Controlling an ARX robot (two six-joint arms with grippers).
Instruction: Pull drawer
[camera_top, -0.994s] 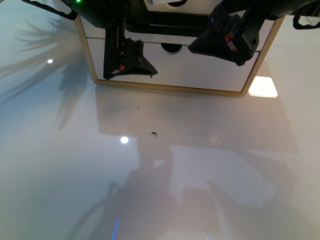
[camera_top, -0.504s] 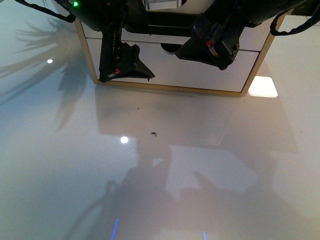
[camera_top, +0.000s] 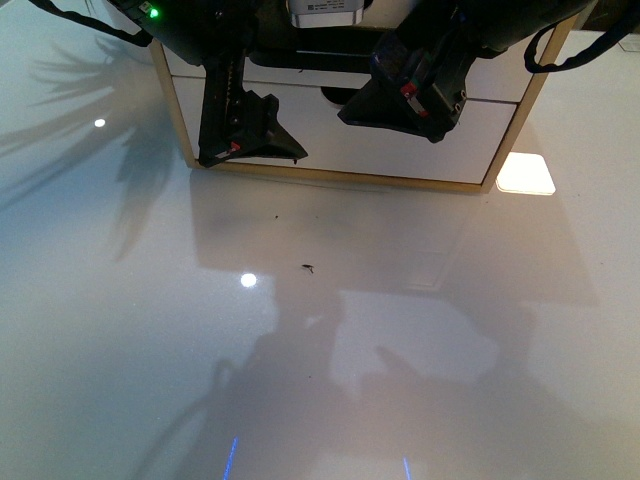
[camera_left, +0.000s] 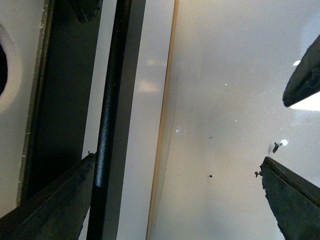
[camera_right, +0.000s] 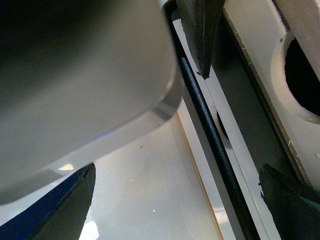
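Reaching for the drawer (camera_top: 495, 75), both arms hang close at its front, I judge in order to catch the long black bar handle (camera_left: 107, 125) and pull; the drawer seems not yet drawn out and stands right ahead of both grippers; the left gripper (camera_left: 177, 160) is spread wide and holds nothing, the bar lying just inside one finger (camera_left: 55, 200), touching or not I cannot tell; the right gripper (camera_right: 177, 167) is also spread and empty, the bar passing between its fingers, nearer to one; under both lies the glossy white surface (camera_top: 300, 350).
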